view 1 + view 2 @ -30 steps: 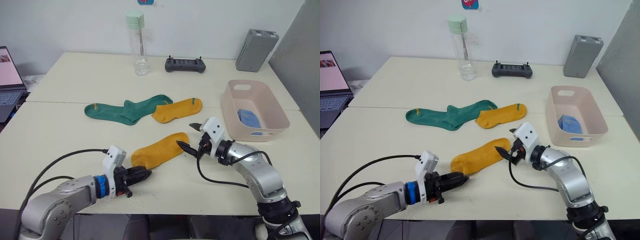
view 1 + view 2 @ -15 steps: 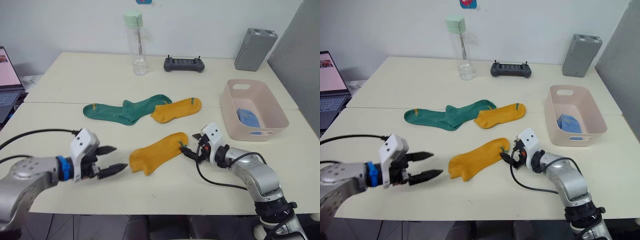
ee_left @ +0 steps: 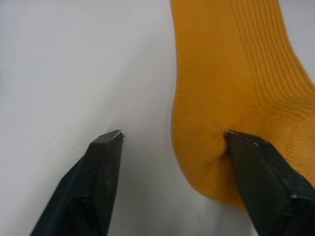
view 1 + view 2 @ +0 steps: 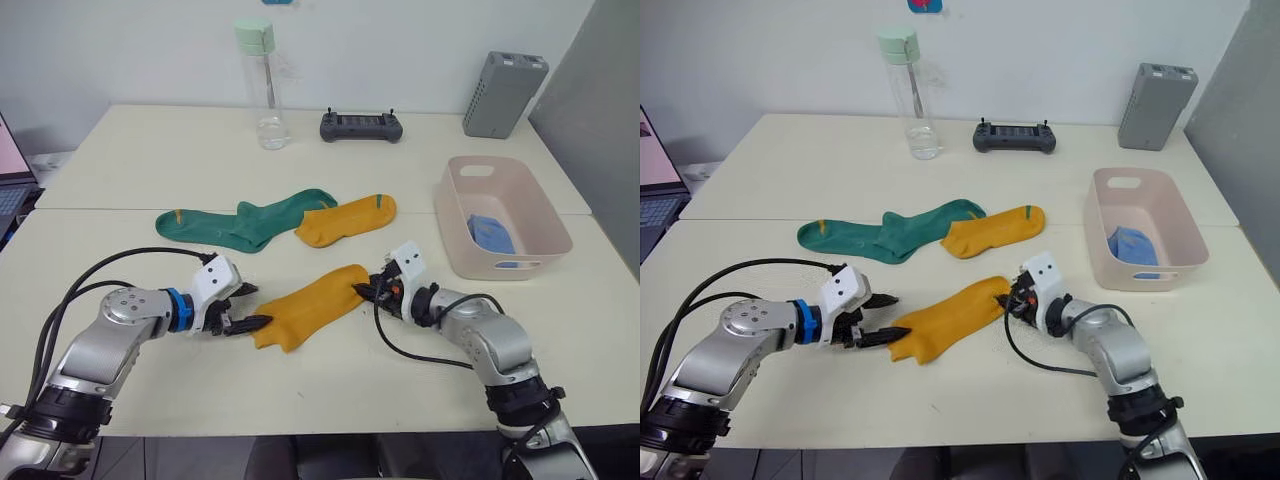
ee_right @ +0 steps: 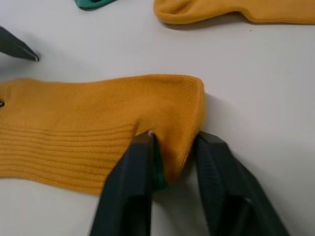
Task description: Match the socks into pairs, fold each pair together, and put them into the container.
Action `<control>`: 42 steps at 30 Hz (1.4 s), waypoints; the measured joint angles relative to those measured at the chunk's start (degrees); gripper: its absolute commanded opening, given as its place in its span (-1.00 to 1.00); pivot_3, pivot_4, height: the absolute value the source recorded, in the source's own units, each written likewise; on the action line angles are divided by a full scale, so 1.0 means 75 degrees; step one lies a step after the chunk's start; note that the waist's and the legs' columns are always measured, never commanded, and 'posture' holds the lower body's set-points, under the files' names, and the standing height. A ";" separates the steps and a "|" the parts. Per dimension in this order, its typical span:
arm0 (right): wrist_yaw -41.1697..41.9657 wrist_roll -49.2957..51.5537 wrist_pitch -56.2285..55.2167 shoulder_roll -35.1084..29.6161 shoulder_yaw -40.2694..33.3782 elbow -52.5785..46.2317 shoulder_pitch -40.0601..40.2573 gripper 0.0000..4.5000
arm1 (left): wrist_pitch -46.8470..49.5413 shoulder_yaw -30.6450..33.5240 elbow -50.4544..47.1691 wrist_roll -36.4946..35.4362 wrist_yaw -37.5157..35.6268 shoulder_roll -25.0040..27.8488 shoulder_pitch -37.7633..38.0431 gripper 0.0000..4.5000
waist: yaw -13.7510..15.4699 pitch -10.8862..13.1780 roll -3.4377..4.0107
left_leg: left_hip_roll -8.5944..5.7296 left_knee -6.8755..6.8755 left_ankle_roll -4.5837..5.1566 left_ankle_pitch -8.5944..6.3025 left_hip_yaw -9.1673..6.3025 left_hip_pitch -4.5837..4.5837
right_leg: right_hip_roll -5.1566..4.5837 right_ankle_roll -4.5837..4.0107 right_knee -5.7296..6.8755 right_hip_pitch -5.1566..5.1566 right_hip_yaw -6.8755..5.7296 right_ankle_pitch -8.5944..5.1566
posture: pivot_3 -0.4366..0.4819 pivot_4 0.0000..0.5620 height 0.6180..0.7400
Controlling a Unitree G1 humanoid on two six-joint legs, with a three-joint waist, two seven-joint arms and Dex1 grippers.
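Left gripper (image 4: pixel 244 308) moved in since before, now spread wide at heel end of near yellow sock (image 4: pixel 310 307). Right gripper (image 5: pixel 172 162) pinched on that sock's toe. Bare table (image 4: pixel 140 160) in front. Pink container (image 4: pixel 500 215) off at 2 o'clock, blue socks (image 4: pixel 492 234) partly hidden inside.
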 measured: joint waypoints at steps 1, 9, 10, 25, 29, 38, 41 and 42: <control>0.0009 0.0001 -0.0056 0.0011 -0.0004 0.0108 -0.0101 -0.99 | 0.0177 0.0043 -0.0103 -0.0098 -0.0014 0.0000 0.0033 -0.02 | 0.0001 0.0000 0.0000 | 0.0000 0.0002 0.0000 0.0000 0.0000 0.0000 | 0.0000 0.0000 0.0000 0.0001 0.0000 0.0000 | -0.05 -0.47 1.00; 0.0492 -0.0048 -0.0716 0.0048 0.0028 0.1487 -0.1253 -1.00 | 0.1927 0.0109 -0.1385 -0.1044 0.0041 -0.0317 0.0532 -0.99 | 0.0005 0.0003 0.0002 | 0.0000 0.0000 0.0000 0.0000 -0.0003 -0.0004 | 0.0000 -0.0003 0.0000 0.0000 -0.0004 0.0002 | -0.05 -0.47 1.00; 0.0586 -0.0075 -0.0846 0.0073 0.0056 0.1738 -0.1442 -1.00 | 0.2200 0.0079 -0.1581 -0.1206 0.0115 -0.0452 0.0544 -0.99 | 0.0004 0.0003 0.0002 | 0.0000 0.0000 0.0000 0.0000 -0.0003 -0.0004 | 0.0000 -0.0003 0.0000 0.0001 -0.0005 0.0002 | -0.05 -0.47 1.00; 0.2513 -0.0916 -0.2789 0.0595 0.1032 0.4543 -0.3201 -0.26 | 0.3797 -0.0131 -0.2772 -0.2608 0.1222 -0.1914 0.0875 -0.57 | 0.0010 0.0004 0.0002 | -0.0003 0.0005 -0.0001 0.0000 -0.0035 -0.0003 | 0.0004 0.0005 0.0004 0.0017 -0.0025 0.0010 | -0.05 -0.47 1.00; 0.2707 -0.0792 -0.2597 0.0228 0.0883 0.3390 -0.2608 0.38 | 0.3684 0.0327 -0.3168 -0.2788 0.1018 -0.1246 0.1427 0.00 | 0.0018 0.0006 0.0005 | -0.0002 0.0004 -0.0001 0.0000 -0.0042 -0.0003 | 0.0004 0.0003 0.0004 0.0015 -0.0033 0.0008 | -0.05 -0.47 1.00; 0.3636 -0.0160 -0.2096 -0.2306 0.0584 -0.0842 0.0152 0.70 | 0.1987 0.1620 -0.1559 -0.1926 0.1174 -0.0666 -0.0080 0.54 | 0.0265 0.0017 0.0024 | -0.0020 0.0013 -0.0002 0.0002 -0.0046 0.0010 | -0.0009 0.0008 -0.0011 0.0034 -0.0036 -0.0029 | -0.05 -0.47 1.00; 0.3703 -0.0179 -0.2126 -0.2742 0.0566 -0.1330 0.0523 0.70 | 0.1239 0.1085 -0.0426 -0.1132 0.1333 -0.0989 -0.0894 0.54 | 0.0239 0.0016 0.0023 | -0.0022 0.0023 -0.0001 0.0002 -0.0044 0.0017 | -0.0007 0.0028 -0.0013 0.0043 -0.0024 -0.0018 | -0.05 -0.47 1.00; 0.3700 -0.0218 -0.2142 -0.2814 0.0591 -0.1481 0.0682 0.70 | 0.1002 0.0856 -0.0008 -0.0896 0.1340 -0.1194 -0.1182 0.54 | 0.0224 0.0015 0.0021 | -0.0021 0.0025 -0.0001 0.0002 -0.0045 0.0017 | -0.0004 0.0048 -0.0012 0.0045 -0.0023 -0.0007 | -0.05 -0.47 1.00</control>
